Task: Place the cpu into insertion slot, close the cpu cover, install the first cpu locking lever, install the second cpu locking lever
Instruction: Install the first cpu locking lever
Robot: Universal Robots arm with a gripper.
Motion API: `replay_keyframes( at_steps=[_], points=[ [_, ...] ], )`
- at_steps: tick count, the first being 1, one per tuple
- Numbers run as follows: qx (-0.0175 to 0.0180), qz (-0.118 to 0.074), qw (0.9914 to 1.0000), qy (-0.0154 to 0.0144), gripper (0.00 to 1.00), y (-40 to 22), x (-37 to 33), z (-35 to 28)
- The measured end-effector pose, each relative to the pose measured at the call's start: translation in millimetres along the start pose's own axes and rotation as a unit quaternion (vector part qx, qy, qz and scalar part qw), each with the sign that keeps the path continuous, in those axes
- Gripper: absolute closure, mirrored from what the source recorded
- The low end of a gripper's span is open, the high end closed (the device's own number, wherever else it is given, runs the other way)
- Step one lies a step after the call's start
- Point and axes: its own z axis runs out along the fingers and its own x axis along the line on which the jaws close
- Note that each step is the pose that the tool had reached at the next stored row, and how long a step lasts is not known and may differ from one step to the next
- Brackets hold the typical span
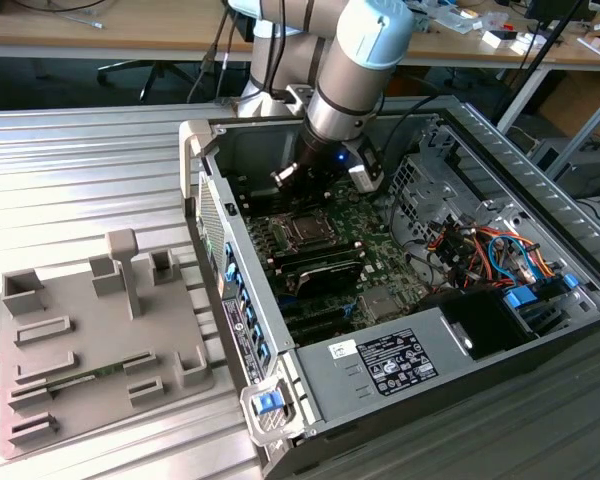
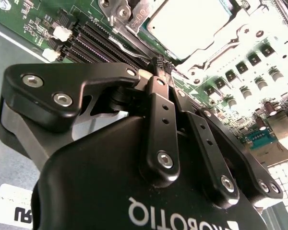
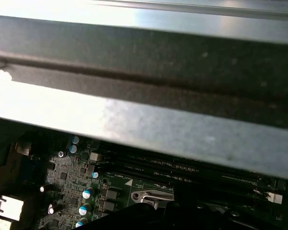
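The cpu [image 2: 187, 26] already sits in the socket with the cover [image 2: 230, 36] down over it. The gripper [image 2: 159, 64] hovers just above, jaws clenched on nothing; whether the levers are locked, I cannot tell.

A ribbed, pale grey metal tabletop [image 1: 90, 170] spans the exterior view. Beyond its far edge stands a long wooden desk [image 1: 110, 30] strewn with cables and small parts, with the base of an office chair [image 1: 145, 72] in the dark space beneath. At the exterior view's right, a brown cardboard box [image 1: 580, 100] sits behind slanted desk legs. Bright light falls across the tabletop, leaving the inside of the case dimmer.
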Motion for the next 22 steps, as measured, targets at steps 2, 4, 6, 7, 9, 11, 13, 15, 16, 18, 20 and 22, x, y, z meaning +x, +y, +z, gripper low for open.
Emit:
replay_keyframes(
  at_steps=[2,4,6,7,9,11,13,15,16,18,20,22],
  points=[
    [0.0000,0.000,1.00000,0.0001,0.89,-0.2,-0.8,0.3],
    [0.0000,0.000,1.00000,0.0001,0.89,-0.4,-1.9,0.6],
    [0.0000,0.000,1.00000,0.0001,0.89,-0.6,-3.1,0.8],
    [0.0000,0.000,1.00000,0.0001,0.89,-0.8,-3.7,1.0],
    [0.0000,-0.001,1.00000,0.0001,0.89,-1.0,-4.9,1.1],
    [0.0000,-0.001,1.00000,0.0001,0.89,-1.3,-6.1,1.4],
    [0.0000,-0.001,1.00000,0.0001,0.89,-1.5,-7.3,1.4],
    [0.0000,-0.001,1.00000,0.0001,0.89,-1.7,-8.5,1.3],
    [0.0000,-0.001,1.00000,0.0001,0.89,-1.8,-9.1,1.3],
    [0.0000,-0.001,1.00000,0.0001,0.89,-2.0,-10.3,1.3],
    [0.0000,-0.001,1.00000,0.0002,0.89,-2.3,-11.9,1.2],
    [0.0000,-0.001,1.00000,0.0002,0.89,-2.5,-13.0,1.1]
  ],
)
